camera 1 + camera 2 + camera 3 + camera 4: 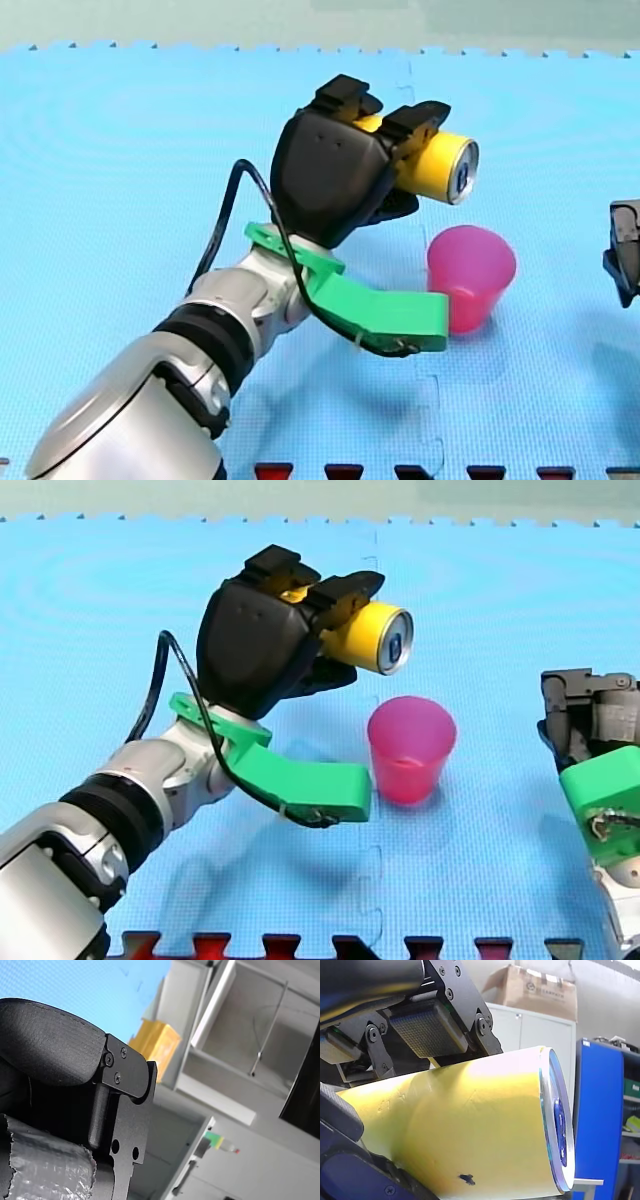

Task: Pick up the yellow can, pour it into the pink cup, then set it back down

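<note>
The left hand [335, 175] covers the yellow can's [440, 165] rear; right hand [588, 715] is cropped

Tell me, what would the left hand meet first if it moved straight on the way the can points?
Probably nothing soon: the left hand holds the yellow can on its side, aimed over the pink cup. Farther on, perhaps the right hand at the right; depth is unclear.

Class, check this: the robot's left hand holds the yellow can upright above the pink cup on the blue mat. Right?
Not upright: the head views show the left hand holding the yellow can tipped on its side above the pink cup on the blue mat. The right hand, holding nothing, is over the mat's right side.
</note>
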Controlling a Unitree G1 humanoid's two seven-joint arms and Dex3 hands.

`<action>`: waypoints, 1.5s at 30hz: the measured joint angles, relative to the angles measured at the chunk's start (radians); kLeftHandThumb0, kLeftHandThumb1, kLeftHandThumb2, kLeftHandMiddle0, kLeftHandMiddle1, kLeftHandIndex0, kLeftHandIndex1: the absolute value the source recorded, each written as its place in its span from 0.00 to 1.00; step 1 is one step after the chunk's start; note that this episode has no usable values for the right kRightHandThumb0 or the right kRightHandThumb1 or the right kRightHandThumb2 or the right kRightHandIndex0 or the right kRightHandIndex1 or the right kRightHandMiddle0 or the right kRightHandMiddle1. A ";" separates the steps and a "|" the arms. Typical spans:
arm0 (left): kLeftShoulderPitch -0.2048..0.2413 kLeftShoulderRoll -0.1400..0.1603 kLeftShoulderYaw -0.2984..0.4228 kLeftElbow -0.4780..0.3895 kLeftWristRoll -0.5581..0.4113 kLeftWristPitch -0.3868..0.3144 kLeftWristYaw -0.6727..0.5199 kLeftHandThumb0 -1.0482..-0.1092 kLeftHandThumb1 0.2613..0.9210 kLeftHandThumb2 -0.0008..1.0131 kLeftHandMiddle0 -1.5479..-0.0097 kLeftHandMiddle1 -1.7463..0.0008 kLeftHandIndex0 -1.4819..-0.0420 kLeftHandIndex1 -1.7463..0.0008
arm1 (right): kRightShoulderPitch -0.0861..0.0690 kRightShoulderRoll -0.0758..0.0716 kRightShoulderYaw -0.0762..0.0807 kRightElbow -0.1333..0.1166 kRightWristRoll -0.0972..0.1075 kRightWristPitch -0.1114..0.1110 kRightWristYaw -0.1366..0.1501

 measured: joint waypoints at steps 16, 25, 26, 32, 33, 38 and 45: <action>-0.004 0.006 -0.022 0.003 0.016 0.015 0.032 0.76 0.92 0.00 0.40 0.27 0.12 0.97 | 0.002 -0.003 0.003 -0.001 -0.004 0.018 -0.005; -0.005 0.008 -0.025 0.003 0.017 0.017 0.036 0.77 0.92 0.00 0.39 0.24 0.12 0.95 | 0.000 -0.003 0.002 0.007 0.002 0.017 0.000; -0.005 0.008 -0.026 0.003 0.017 0.017 0.037 0.77 0.92 0.00 0.40 0.23 0.12 0.95 | -0.001 -0.003 0.002 0.008 0.003 0.017 0.001; -0.005 0.009 -0.031 0.003 0.020 0.019 0.039 0.77 0.92 0.00 0.40 0.22 0.13 0.94 | -0.004 -0.003 0.002 0.018 0.007 0.009 0.003; -0.005 0.010 -0.031 0.003 0.020 0.019 0.039 0.77 0.92 0.00 0.40 0.22 0.13 0.94 | -0.005 -0.003 0.002 0.021 0.007 0.006 0.003; -0.005 0.013 -0.035 0.003 0.023 0.019 0.039 0.78 0.92 0.00 0.40 0.21 0.14 0.93 | -0.008 -0.003 0.002 0.030 0.007 -0.003 0.003; -0.005 0.015 -0.038 0.005 0.024 0.019 0.039 0.78 0.92 0.00 0.40 0.21 0.15 0.91 | -0.011 -0.003 0.002 0.039 0.007 -0.009 0.003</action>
